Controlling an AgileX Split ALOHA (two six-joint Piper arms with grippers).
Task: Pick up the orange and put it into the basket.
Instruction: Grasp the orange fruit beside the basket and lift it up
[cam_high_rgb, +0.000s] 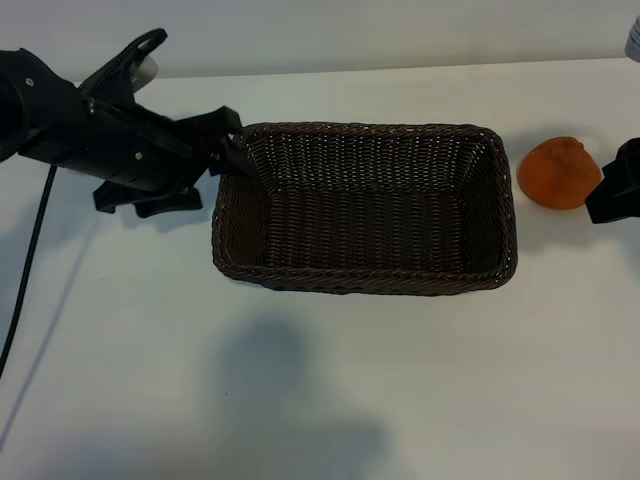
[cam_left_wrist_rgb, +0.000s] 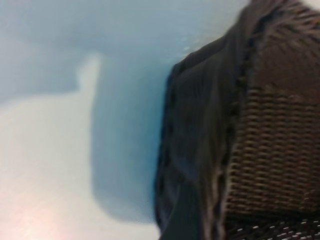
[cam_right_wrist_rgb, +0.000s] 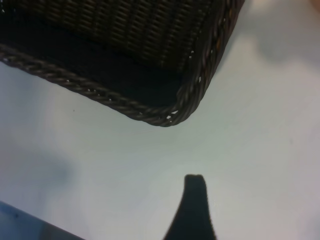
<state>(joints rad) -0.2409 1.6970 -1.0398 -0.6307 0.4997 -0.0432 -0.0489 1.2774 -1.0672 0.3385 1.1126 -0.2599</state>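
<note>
One container sits on the white table (cam_high_rgb: 330, 390): the basket (cam_high_rgb: 364, 282), dark brown wicker with sloping sides and a braided rim. Nothing lies inside it; only its woven floor and walls show.

The orange (cam_high_rgb: 559, 173) rests on the table outside the basket, just beside its right short end and apart from the rim, its bumpy skin and raised knob visible.

At the basket's left end, the left gripper (cam_high_rgb: 232, 148) reaches in from the left arm, its dark fingertips at the rim of the far-left corner, one tip seemingly just over the rim. Its jaws stand spread wide, and nothing sits between them. The left wrist view shows the basket's outer wall, rim and woven inside, and the table in shadow.

Right of the orange, the right gripper (cam_high_rgb: 612, 190) sits at the picture's edge, close beside the fruit. Its jaws are spread too, holding nothing. One dark fingertip (cam_right_wrist_rgb: 193, 210) shows in the right wrist view over bare table, near a basket corner.
</note>
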